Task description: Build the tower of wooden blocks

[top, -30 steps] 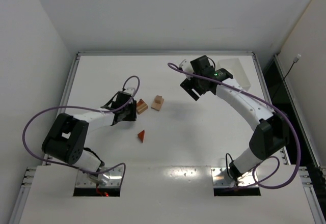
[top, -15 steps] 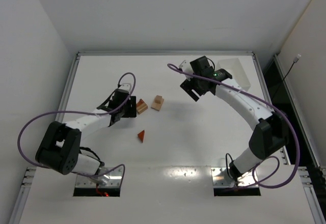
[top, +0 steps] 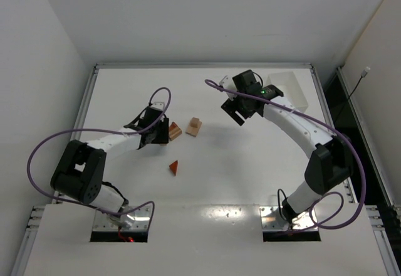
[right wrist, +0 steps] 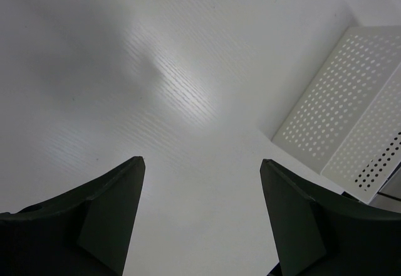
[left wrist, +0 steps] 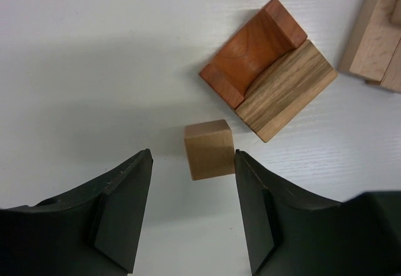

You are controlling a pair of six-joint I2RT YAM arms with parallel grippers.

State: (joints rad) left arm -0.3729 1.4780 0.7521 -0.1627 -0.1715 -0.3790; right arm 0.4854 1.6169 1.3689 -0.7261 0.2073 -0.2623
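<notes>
Top view: the blocks lie loose and low near the middle of the tabletop [top: 125,94], not stacked into a column. The arch [top: 172,130], reddish-brown, sits flush against a striped block [top: 177,132]. Just right of the arch stand the pale blocks [top: 195,126], a small piece on a wider one. The wedge [top: 174,167], red-brown, lies well apart on the side of the arch nearer the arm bases, its tip pointing toward the arch. The left end effector [top: 158,134] hangs just left of the arch. The right end effector [top: 235,114] hovers far right of the arch over bare surface, near the white bin [top: 291,88]. Wide open tabletop lies between the arch and every edge.

Left wrist view: the arch [left wrist: 254,53] runs diagonally from lower left to upper right, its curved hollow facing the camera. The striped block [left wrist: 288,91] lies along the same axis, touching its lower-right side. Below the arch, apart from it, a pale tan cube [left wrist: 209,149] sits on the tabletop between the spread fingers. The right finger [left wrist: 257,207] is at its side and the left finger [left wrist: 122,207] stands off with a clear gap. The pale blocks [left wrist: 376,37] are cut by the right edge of the picture.

Right wrist view: the right end effector [right wrist: 200,163] is spread wide over bare tabletop with nothing between its fingers. The perforated bin [right wrist: 351,132] lies to the right.
</notes>
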